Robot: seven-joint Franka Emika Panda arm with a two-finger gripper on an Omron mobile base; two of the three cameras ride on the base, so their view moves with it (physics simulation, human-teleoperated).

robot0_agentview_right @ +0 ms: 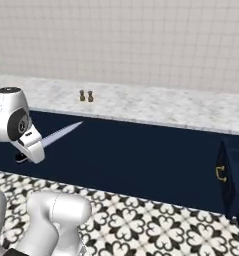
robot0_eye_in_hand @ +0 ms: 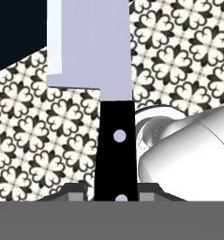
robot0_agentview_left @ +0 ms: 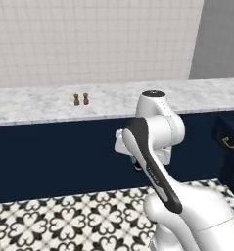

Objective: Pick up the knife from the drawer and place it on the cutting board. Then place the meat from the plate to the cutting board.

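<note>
We count one knife point(robot0_eye_in_hand: 114, 140), gripped by its black handle in our hand point(robot0_eye_in_hand: 114, 193), silver blade running straight out ahead of the fingers over the patterned floor point(robot0_eye_in_hand: 33, 140). Two rivets show on the handle. Beyond the hand, two small brown shakers point(robot0_agentview_right: 86, 95) stand side by side on the marble surface point(robot0_agentview_right: 156, 107). We see no readable writing.

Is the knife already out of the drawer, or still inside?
Out. The end effector holds the knife by its black handle, above the patterned floor.
</note>
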